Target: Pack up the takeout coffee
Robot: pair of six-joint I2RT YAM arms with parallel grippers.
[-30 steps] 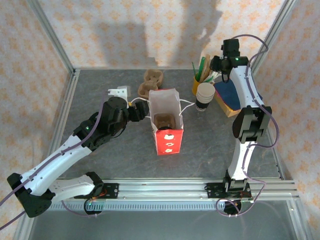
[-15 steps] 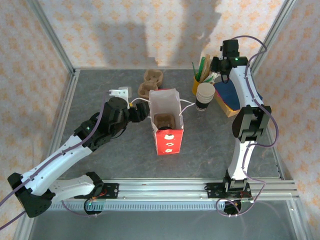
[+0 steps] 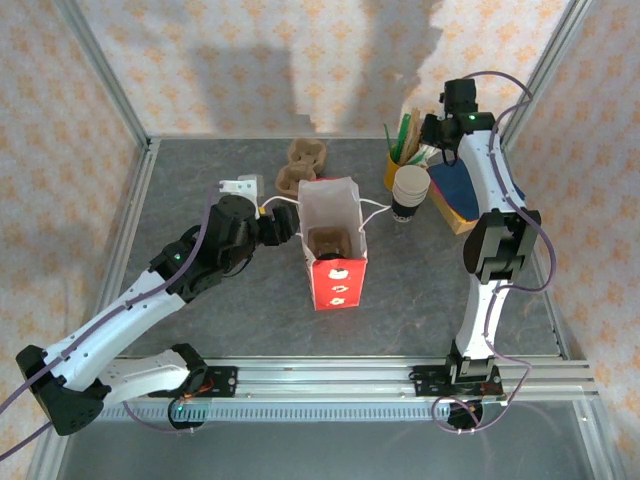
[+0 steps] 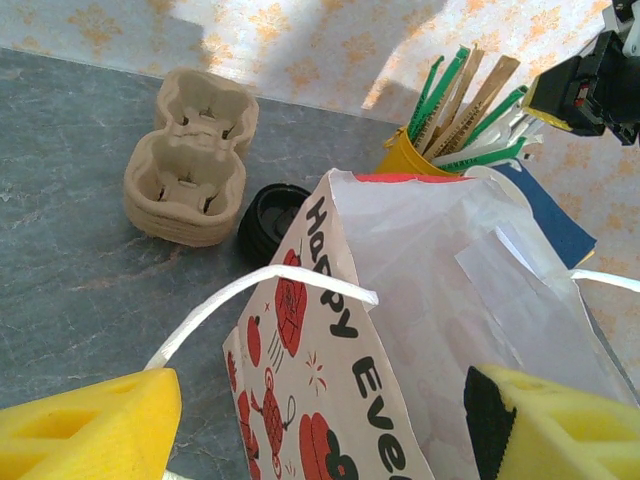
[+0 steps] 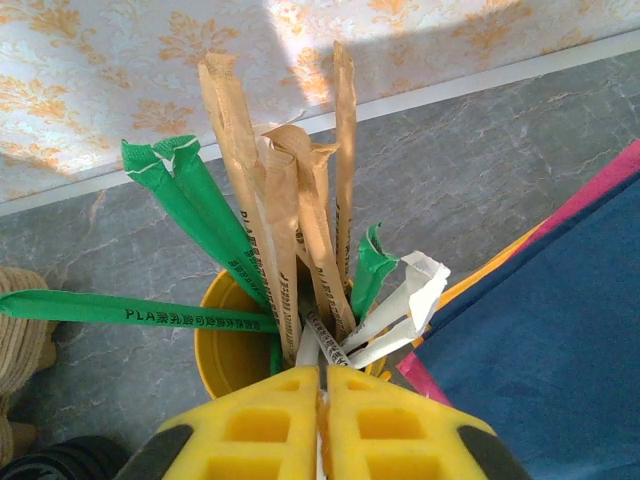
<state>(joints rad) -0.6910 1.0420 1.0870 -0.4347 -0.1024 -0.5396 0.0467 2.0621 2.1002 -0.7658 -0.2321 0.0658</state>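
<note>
Nearest me, the left arm reaches in over the grey table toward the red bag, which stands upright and open in the middle. The left pincer is spread wide, and the bag's near corner and one white cord handle lie between its yellow fingers. I can't see it squeezing anything.

The takeout coffee sits low inside the bag, a dark round top against the white lining.

Just past the bag, on its right, stands a stack of white-rimmed cups. Behind the bag on the left lies the brown pulp carrier, with a round black ribbed thing between carrier and bag.

Further back is a yellow pot bristling with green, brown and white wrapped sticks. A flat blue thing with a red and orange edge lies beside it.

The right pincer hangs right over the pot with its fingers pressed together. A white wrapper runs down toward the seam, but I cannot tell whether it is nipped there.
</note>
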